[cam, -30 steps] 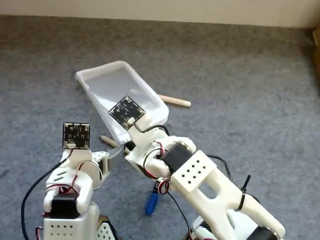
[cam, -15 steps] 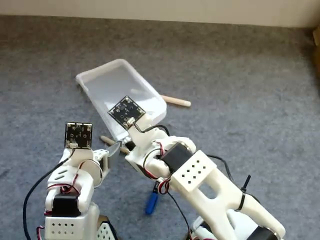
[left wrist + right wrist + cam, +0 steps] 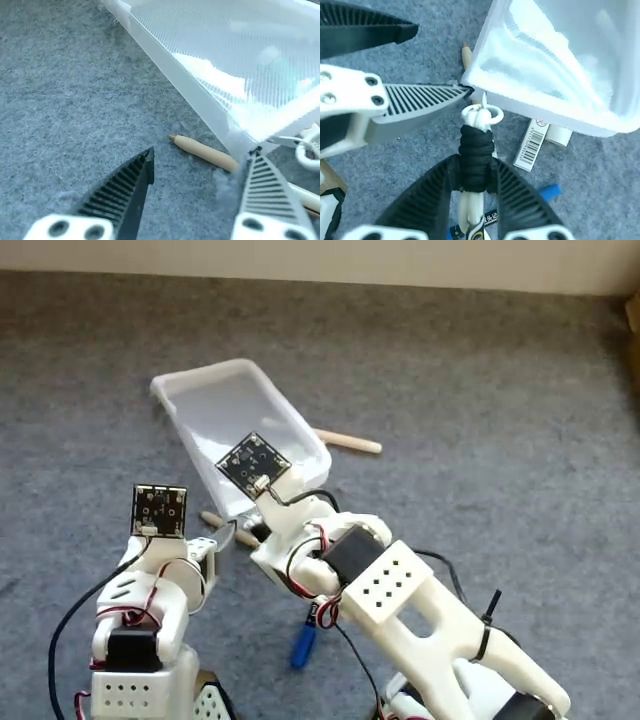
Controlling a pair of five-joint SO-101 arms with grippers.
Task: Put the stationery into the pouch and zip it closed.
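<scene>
The white mesh pouch (image 3: pixel 240 415) lies on grey carpet, its near corner (image 3: pixel 240 135) between the two arms. My right gripper (image 3: pixel 475 167) is shut on the black-wrapped zipper pull (image 3: pixel 476 147) at that corner. My left gripper (image 3: pixel 202 152) stands open just beside it, one finger (image 3: pixel 420 102) touching the pouch corner. A wooden pencil (image 3: pixel 202 149) lies on the carpet between the left fingers, partly under the pouch. A second wooden pencil (image 3: pixel 350 441) lies beyond the pouch. A white barcoded piece (image 3: pixel 532 142) sits by the pouch edge, and a blue pen (image 3: pixel 303 645) lies under the right arm.
The grey carpet (image 3: pixel 500 390) stretches open to the right and far side. A pale wall base (image 3: pixel 320 260) runs along the back. The two arms stand close together at the near edge.
The left arm has edged right, its open fingers starting to close at the pouch corner. The pouch has shifted slightly. The right gripper keeps its hold.
</scene>
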